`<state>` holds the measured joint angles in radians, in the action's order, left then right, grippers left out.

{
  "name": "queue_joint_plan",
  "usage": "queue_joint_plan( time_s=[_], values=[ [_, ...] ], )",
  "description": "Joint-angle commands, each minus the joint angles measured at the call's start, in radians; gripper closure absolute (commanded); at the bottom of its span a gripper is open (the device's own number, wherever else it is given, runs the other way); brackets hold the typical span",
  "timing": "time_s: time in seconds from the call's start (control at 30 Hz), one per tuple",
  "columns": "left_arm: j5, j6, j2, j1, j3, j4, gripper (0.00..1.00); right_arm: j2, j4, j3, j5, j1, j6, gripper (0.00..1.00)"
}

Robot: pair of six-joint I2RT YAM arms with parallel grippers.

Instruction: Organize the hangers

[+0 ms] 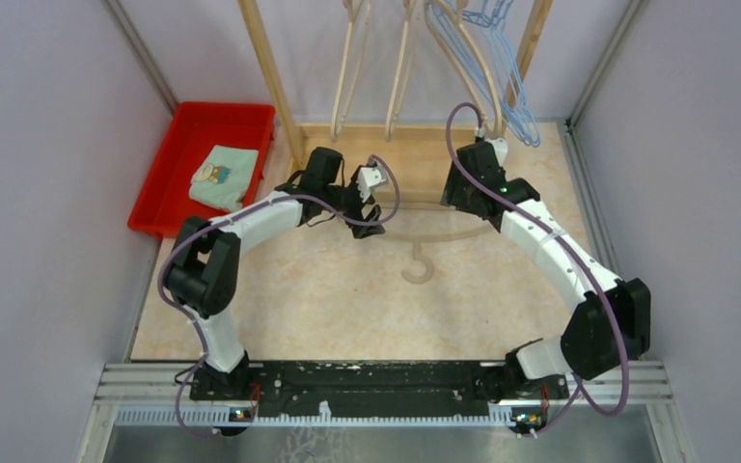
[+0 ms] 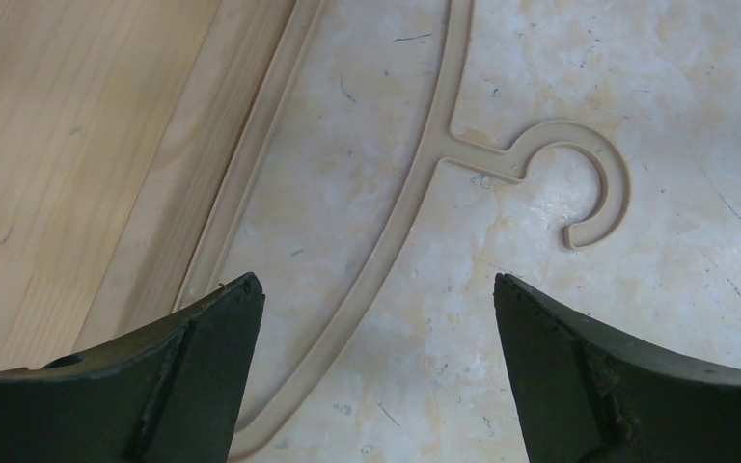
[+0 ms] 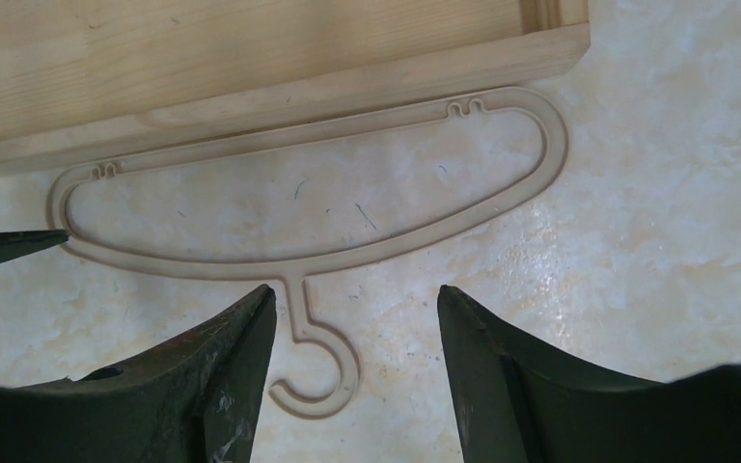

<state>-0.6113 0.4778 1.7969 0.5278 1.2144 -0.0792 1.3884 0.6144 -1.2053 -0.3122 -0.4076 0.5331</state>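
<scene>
A beige hanger (image 1: 423,239) lies flat on the table (image 1: 328,299), its long bar just beside the near edge of the wooden rack base (image 1: 405,154) and its hook pointing near. The left gripper (image 1: 367,207) is over the hanger's left arm, released and holding nothing. In the left wrist view its spread fingers (image 2: 203,328) flank the curved arm. The right gripper (image 1: 461,198) is over the right side, also released and empty, with the hook neck (image 3: 301,309) between its fingers. The right one hangs clear above the table, higher than the left; how high the left one hangs above the table is hard to judge. Farther back, more beige hangers (image 1: 347,68) and light-blue hangers (image 1: 507,68) hang from the rack.
</scene>
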Motion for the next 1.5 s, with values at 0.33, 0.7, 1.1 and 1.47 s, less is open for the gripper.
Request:
queue_joint_plan(
  time_s=[0.33,0.7,1.1,1.47],
  values=[
    [-0.048,0.266,0.136,0.041,0.115,-0.281,0.08,-0.052,-0.109,0.079,0.154,0.119,0.015,0.37],
    [0.121,0.299,0.233,0.097,0.122,-0.23,0.12,-0.067,-0.138,0.139,0.22,0.175,0.009,0.38],
    [0.205,0.306,0.272,0.123,0.106,-0.183,0.16,-0.089,-0.148,0.185,0.265,0.22,-0.005,0.41],
    [0.226,0.228,0.335,0.138,0.197,-0.342,0.91,-0.094,-0.155,0.203,0.29,0.231,-0.004,0.41]
  ],
)
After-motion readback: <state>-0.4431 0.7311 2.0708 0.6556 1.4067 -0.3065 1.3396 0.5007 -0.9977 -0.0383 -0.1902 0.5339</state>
